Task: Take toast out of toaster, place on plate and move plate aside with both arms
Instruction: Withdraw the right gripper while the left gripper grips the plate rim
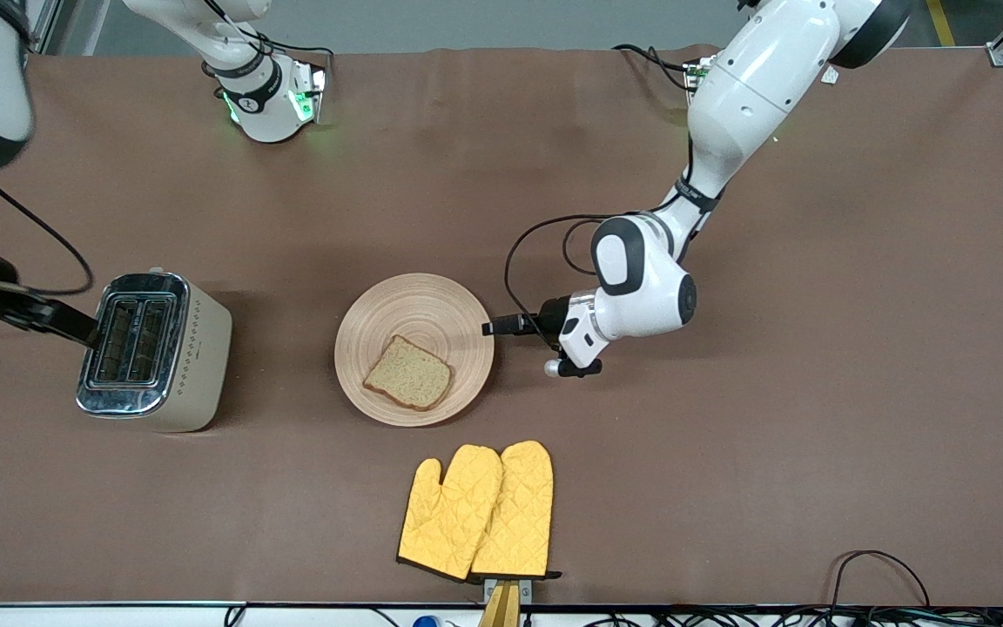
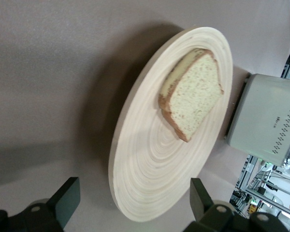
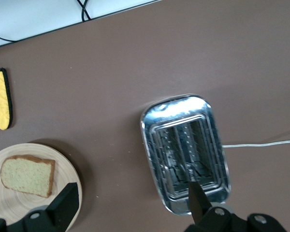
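The toast (image 1: 408, 373) lies flat on the round wooden plate (image 1: 414, 305) in the middle of the table. My left gripper (image 1: 491, 329) is low at the plate's rim on the side toward the left arm's end, open. In the left wrist view its fingers (image 2: 67, 195) stand on either side of the plate's edge (image 2: 150, 164) without touching it, and the toast (image 2: 193, 92) lies farther in. My right gripper (image 1: 75, 326) is open and empty, up in the air by the toaster. Its wrist view shows the plate (image 3: 19, 208) and toast (image 3: 28, 175).
A silver and cream toaster (image 1: 153, 348) with two empty slots stands toward the right arm's end of the table; it also shows in both wrist views (image 2: 268, 121) (image 3: 186, 152). Two yellow oven mitts (image 1: 480, 509) lie nearer the front camera than the plate.
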{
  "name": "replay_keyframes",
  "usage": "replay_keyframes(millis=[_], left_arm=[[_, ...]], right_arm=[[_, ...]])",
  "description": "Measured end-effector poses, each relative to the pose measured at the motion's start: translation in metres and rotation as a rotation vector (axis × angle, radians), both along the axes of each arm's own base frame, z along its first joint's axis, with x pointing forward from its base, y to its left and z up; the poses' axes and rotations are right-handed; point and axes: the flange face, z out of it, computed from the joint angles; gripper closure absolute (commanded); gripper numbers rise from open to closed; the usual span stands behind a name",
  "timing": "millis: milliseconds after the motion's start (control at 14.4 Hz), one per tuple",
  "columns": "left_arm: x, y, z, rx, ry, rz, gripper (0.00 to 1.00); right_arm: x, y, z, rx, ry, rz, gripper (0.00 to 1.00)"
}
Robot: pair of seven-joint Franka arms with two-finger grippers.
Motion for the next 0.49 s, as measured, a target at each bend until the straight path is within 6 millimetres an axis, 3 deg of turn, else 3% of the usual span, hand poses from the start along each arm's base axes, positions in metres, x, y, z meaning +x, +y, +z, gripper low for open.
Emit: replay_keyframes(millis=[278, 486], left_arm=[[0.006, 0.005, -0.026, -0.031, 0.027, 0.04, 0.0], [0.005, -0.008, -0.03, -0.079, 0.034, 0.065, 0.0]], right_arm=[[-0.04, -0.021, 0.023, -0.016, -0.007, 0.074, 0.0], [-0.065, -0.025, 0.037, -0.016, -0.021, 0.096, 0.0]])
